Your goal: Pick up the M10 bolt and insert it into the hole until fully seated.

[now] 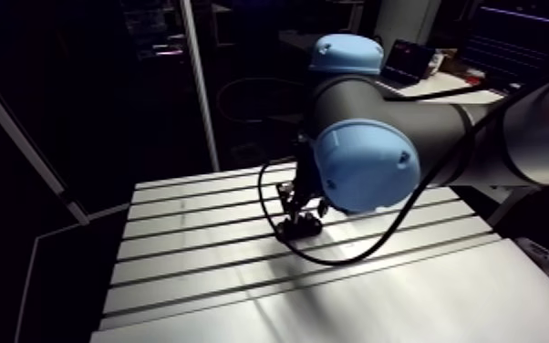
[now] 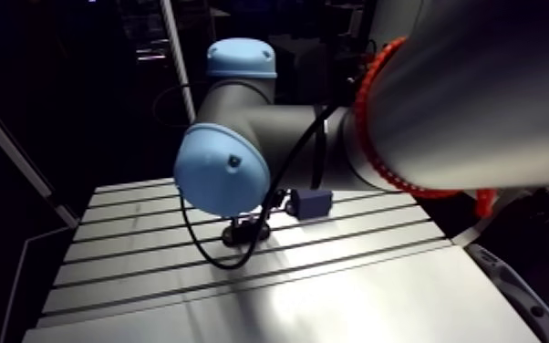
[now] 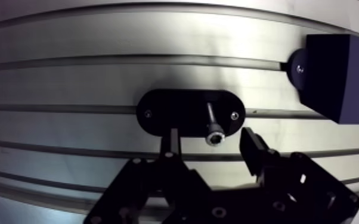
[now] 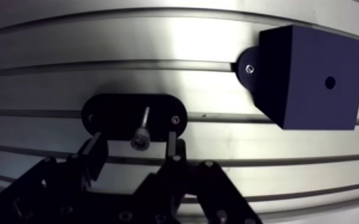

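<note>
Nearby, dark block (image 4: pixel 307 74), bolt (image 3: pixel 211 117) within claw (image 3: pixel 210 138)

Dark block (image 3: pixel 342 74) partly beyond view's edge

- Desk (image 3: pixel 68 83): bare aluminium with a brushed satin finish. The fine grain runs along the slots, and the surface reflects a soft bright patch.
- Bolt (image 3: pixel 213 126): bright metal; the socket head is shiny and the shank duller.
- Oval plate (image 3: pixel 170 107) under the bolt: black, matt and smooth, with two small bright metal screws (image 3: pixel 235 115).
- Block (image 4: pixel 310 77), at 2 o'clock from the jaws: dark and matt with smooth flat faces, plastic-looking.
- Jaws: black and matt, with small metal screw heads.
- Joint caps (image 1: pixel 367 166): light blue, smooth and plastic-looking, with a slight sheen.
</note>
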